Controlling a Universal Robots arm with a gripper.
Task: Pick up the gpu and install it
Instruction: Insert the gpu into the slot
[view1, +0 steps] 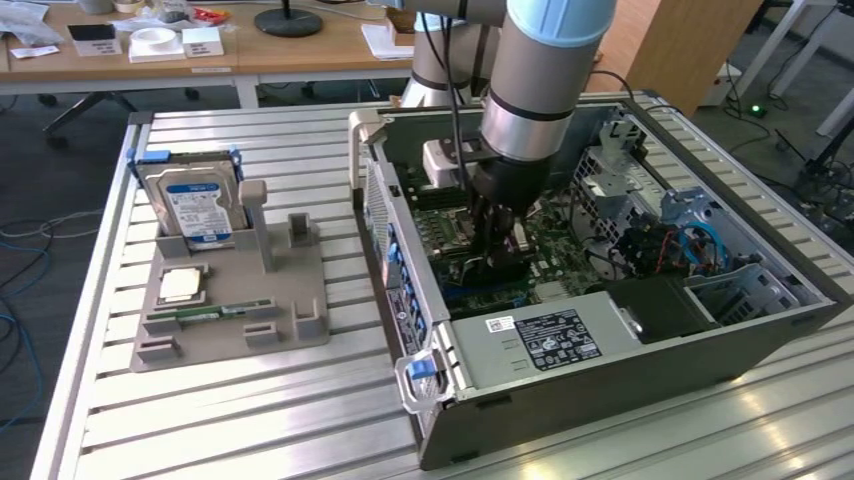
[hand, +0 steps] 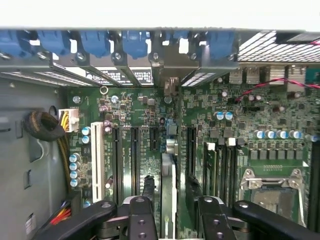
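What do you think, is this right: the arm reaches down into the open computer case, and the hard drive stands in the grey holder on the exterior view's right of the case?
Not quite. The hard drive stands in the grey holder on the exterior view's left of the computer case, not its right, as the exterior view shows. The arm does reach down into the open case.

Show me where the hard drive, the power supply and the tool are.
hard drive (view1: 195, 208): exterior view, on its blue-white label.
power supply (view1: 547, 336): exterior view, on its black label.
tool (hand: 172, 212): wrist view, midway between the fingertips.
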